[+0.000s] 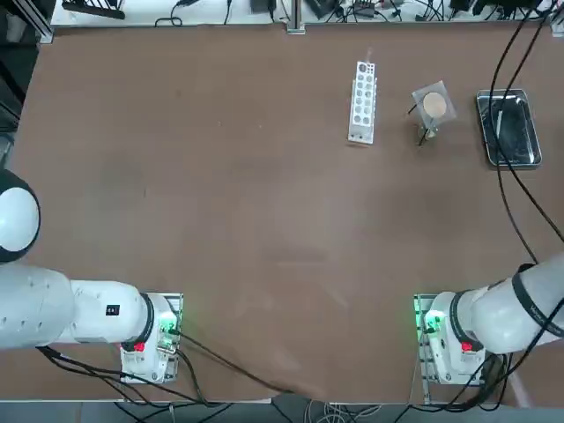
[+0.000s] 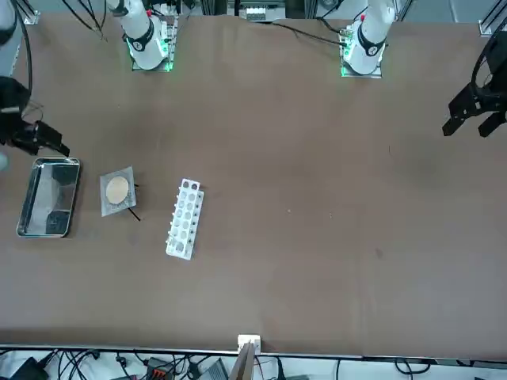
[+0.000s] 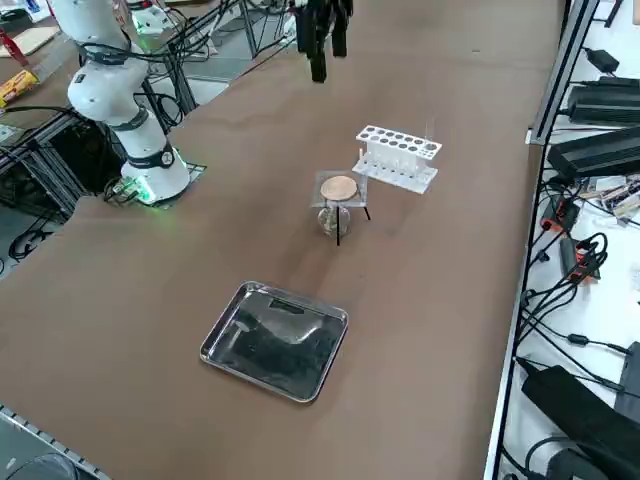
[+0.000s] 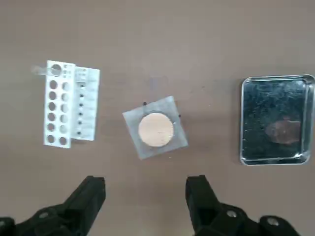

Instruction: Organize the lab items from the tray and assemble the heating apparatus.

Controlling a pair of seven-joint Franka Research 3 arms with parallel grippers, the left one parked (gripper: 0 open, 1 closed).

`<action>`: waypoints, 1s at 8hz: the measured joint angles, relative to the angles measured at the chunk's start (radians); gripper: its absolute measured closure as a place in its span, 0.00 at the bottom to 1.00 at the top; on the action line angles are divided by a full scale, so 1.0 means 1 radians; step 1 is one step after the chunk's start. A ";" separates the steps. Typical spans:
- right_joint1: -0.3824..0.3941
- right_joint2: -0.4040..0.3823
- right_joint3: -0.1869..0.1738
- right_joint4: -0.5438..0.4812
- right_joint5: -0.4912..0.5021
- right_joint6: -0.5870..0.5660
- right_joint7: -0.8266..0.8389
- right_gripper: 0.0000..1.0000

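Note:
The grey square mesh (image 3: 338, 188) with its tan round centre lies flat on top of the thin black wire stand (image 3: 338, 228). The small clear glass burner (image 3: 329, 220) stands under it. This stack is also in the top view, where the mesh (image 1: 433, 104) shows. The steel tray (image 3: 215, 345) lies empty beside it, near the table's right end (image 1: 520, 132). My right gripper (image 4: 147, 191) hangs high above the table, open, with nothing between its fingers. The mesh (image 4: 155, 129) and the tray (image 4: 278, 119) are both far below it. The front view shows the gripper (image 2: 40, 138) beside the tray (image 2: 47, 198).
A long white rack with round holes (image 1: 362, 101) lies on the other side of the stack from the tray. Black cables (image 1: 507, 176) hang over the tray's area in the top view. Cables and equipment line the far table edge (image 3: 600, 150).

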 joint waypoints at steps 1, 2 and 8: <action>-0.072 -0.028 0.084 -0.011 -0.001 -0.004 0.022 0.01; -0.144 -0.061 0.161 -0.041 -0.005 -0.004 0.028 0.01; -0.273 -0.200 0.300 -0.202 -0.032 0.000 0.035 0.01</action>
